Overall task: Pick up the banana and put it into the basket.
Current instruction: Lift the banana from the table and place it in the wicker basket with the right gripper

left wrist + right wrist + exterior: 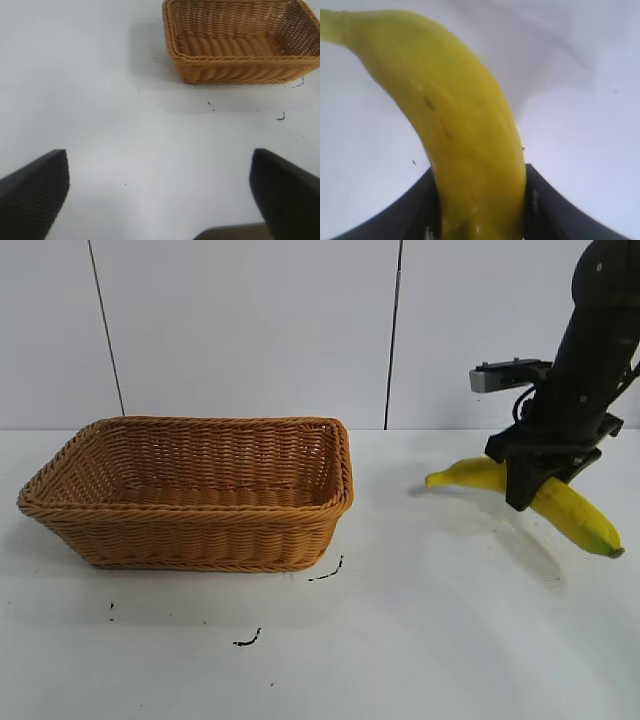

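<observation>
Black scuff marks (248, 639) sit nearest you on the white table (430, 640). Further left, your rectangular orange-brown wicker basket (190, 495) stands empty. Your left gripper (159, 195) hangs spread over bare table, well apart from it. At right, your right gripper (535, 485) pinches the curved yellow banana (570, 512), lifted clear of the table.

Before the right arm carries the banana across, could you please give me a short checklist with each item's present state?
1. Right tool shut on banana: ok.
2. Banana lifted off the table: ok, shadow lies beneath it.
3. Grip centred: ok, near the middle; banana tilted.
4. Basket upright, nothing inside: ok.
5. Path to basket free: ok.
6. Left tool open, away from basket: ok.
</observation>
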